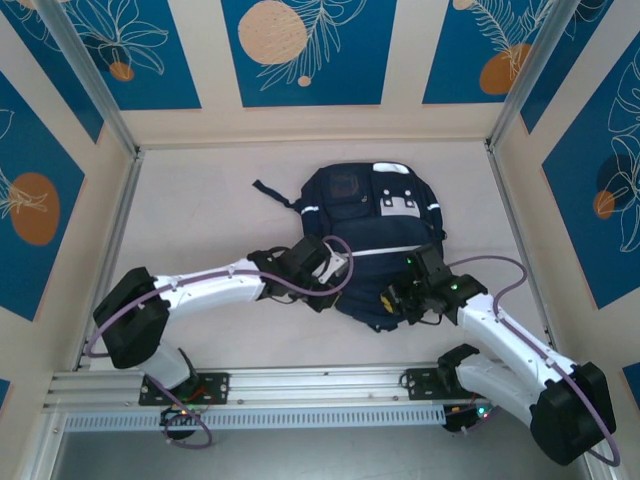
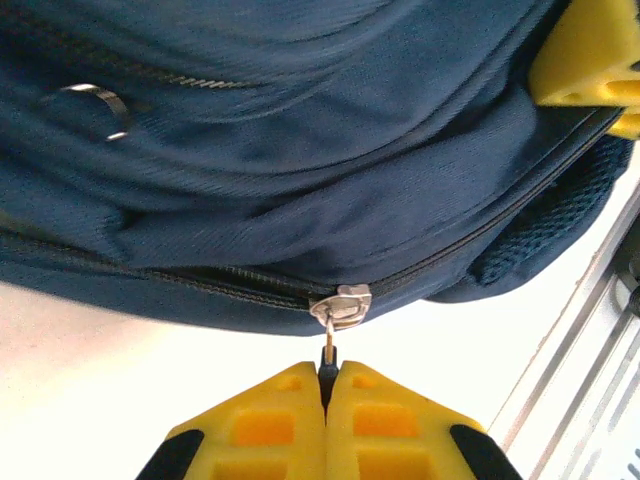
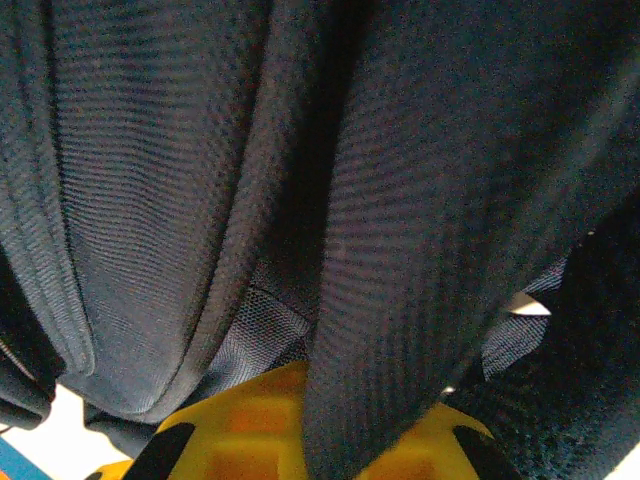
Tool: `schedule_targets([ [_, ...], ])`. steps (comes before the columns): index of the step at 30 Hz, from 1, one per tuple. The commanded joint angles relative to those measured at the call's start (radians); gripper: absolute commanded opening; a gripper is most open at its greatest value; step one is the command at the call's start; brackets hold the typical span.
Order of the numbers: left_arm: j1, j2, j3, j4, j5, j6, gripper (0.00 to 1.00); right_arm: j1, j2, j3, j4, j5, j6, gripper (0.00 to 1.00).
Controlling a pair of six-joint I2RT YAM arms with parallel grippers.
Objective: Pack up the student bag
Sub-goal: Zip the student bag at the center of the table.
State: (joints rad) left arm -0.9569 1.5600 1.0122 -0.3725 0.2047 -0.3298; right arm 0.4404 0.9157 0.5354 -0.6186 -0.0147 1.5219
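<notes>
The student bag (image 1: 375,235) was laid flat, front face up, on the table (image 1: 200,230), slightly right of centre. Dark navy fabric, thin white stripes and white-grey front patches were observed. A black strap was extended to the left. A silver zip slider (image 2: 341,303) was seated on the side zip track.

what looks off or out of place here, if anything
Nothing stands out. The backpack lies flat on the table, with no visible damage and nothing spilled. The left pincer is shut on the zipper pull, and the right pincer is shut on a fold of the bag's dark fabric.
</notes>
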Motion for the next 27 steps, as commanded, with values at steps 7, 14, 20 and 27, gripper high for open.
schedule_targets([
  [7,0.090,-0.023,-0.049,-0.064,-0.066,0.013,0.00,-0.064,-0.028,0.014,-0.119,0.122,-0.095,0.00],
  [14,0.155,-0.009,-0.085,0.018,-0.104,-0.057,0.00,-0.079,-0.039,-0.002,-0.081,0.093,-0.121,0.00],
  [20,0.200,0.037,-0.084,0.084,-0.117,-0.125,0.00,-0.050,-0.046,0.018,-0.084,0.124,-0.151,0.00],
  [27,0.267,0.088,-0.058,0.114,-0.120,-0.170,0.00,-0.031,-0.046,0.008,-0.054,0.117,-0.171,0.00],
])
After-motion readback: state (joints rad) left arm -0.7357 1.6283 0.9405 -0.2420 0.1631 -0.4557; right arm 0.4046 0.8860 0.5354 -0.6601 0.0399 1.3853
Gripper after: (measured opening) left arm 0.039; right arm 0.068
